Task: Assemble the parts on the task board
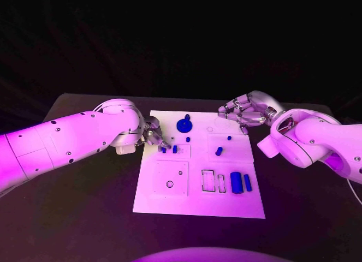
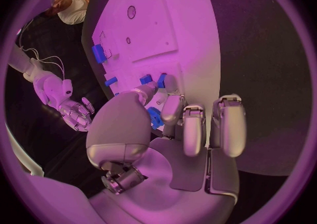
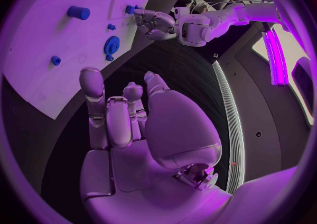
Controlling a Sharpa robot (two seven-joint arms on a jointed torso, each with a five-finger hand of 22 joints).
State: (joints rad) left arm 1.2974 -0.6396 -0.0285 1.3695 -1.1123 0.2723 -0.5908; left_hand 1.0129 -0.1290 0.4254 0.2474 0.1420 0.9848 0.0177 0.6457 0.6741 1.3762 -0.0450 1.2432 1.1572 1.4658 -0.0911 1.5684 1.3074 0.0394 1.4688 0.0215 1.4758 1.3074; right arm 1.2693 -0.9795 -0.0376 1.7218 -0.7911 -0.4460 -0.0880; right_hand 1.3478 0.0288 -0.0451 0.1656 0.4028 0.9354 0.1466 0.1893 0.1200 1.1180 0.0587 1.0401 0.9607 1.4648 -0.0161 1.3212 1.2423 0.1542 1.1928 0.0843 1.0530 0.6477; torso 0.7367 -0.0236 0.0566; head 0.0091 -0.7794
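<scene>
left hand [image 1: 153, 136] at task board [image 1: 198, 206] edge

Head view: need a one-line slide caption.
Left hand works at small blue parts on the white task board's left edge; right hand hovers empty at its far corner.

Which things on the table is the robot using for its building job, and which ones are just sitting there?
For the job:
- task board
- blue gear, lying flat on the board
- two blue bars, lying near the board's front right
- small blue pegs mid-board
- left hand, at the pegs by the board's left edge
- right hand, holding nothing

Just there:
- black table
</scene>
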